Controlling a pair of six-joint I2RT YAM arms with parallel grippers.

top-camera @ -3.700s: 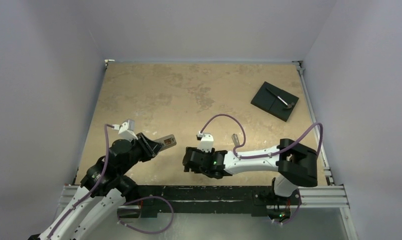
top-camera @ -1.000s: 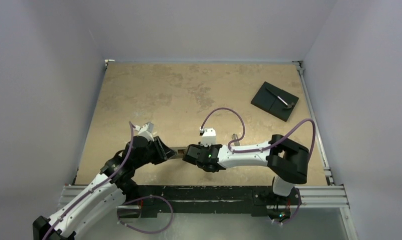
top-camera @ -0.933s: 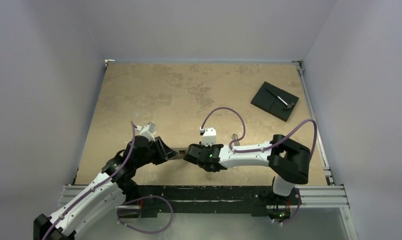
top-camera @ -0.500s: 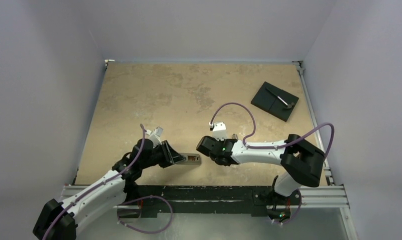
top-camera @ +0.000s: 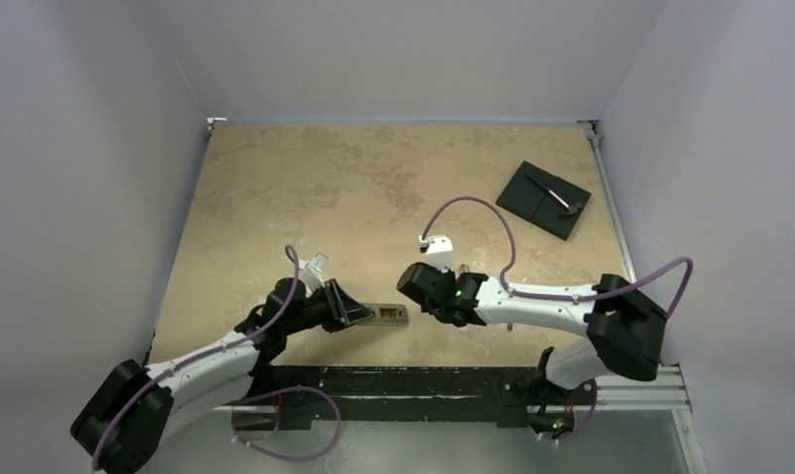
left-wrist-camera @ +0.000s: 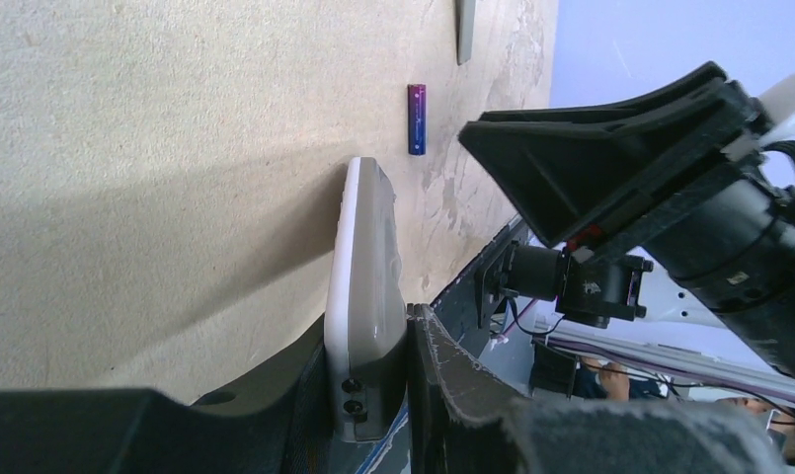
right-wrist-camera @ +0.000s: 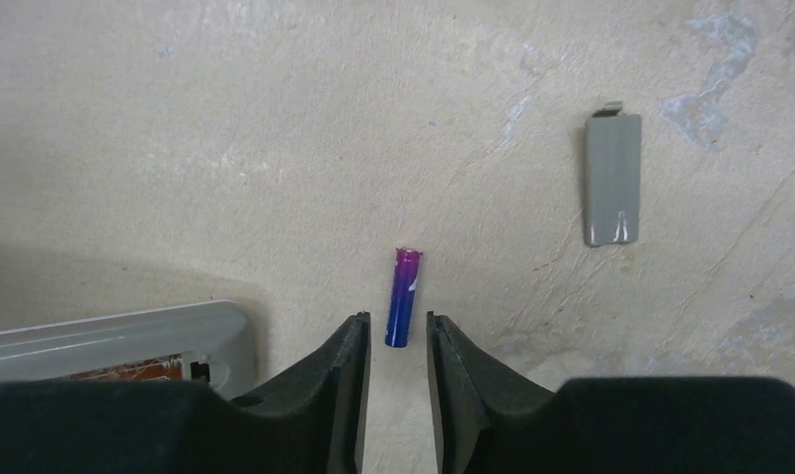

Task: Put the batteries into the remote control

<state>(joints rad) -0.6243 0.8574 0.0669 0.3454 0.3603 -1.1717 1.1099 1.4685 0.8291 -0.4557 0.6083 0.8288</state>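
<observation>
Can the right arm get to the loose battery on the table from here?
Probably yes: the right gripper hangs over the battery, jaws parted in line with it; the cover strip and remote control sit aside.

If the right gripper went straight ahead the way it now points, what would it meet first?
The battery, lying just ahead of the right gripper in line with its finger gap, though depth is unclear.
</observation>
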